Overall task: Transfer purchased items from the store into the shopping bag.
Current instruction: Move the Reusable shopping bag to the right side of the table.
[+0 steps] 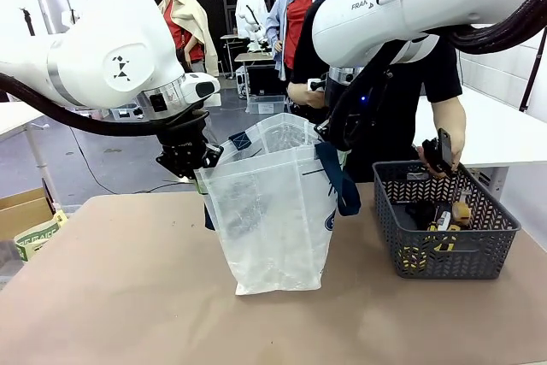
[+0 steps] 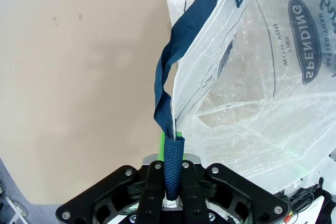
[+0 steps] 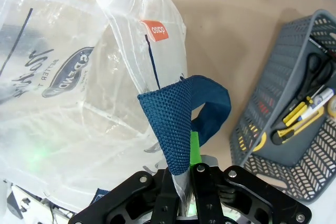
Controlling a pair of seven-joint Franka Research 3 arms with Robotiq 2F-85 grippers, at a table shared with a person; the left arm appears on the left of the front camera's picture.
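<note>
The shopping bag (image 1: 273, 211), translucent white with navy straps, stands open on the brown table between my arms. My left gripper (image 1: 190, 160) is shut on the bag's left strap handle (image 2: 169, 93), which runs up between the fingers of the gripper (image 2: 171, 182). My right gripper (image 1: 338, 138) is shut on the other navy handle (image 3: 173, 124), folded between the fingers of the gripper (image 3: 181, 177). The oval "SPENDING" logo (image 2: 310, 40) shows through the plastic. Behind the table, a person's hand holds a small black item (image 1: 440, 153) above the basket.
A dark grey mesh basket (image 1: 402, 228) stands at the table's right, holding scissors (image 3: 315, 66), a yellow-handled tool (image 3: 291, 124) and other small goods. The person in black stands at the far edge. A cardboard box (image 1: 21, 211) sits off the table's left side.
</note>
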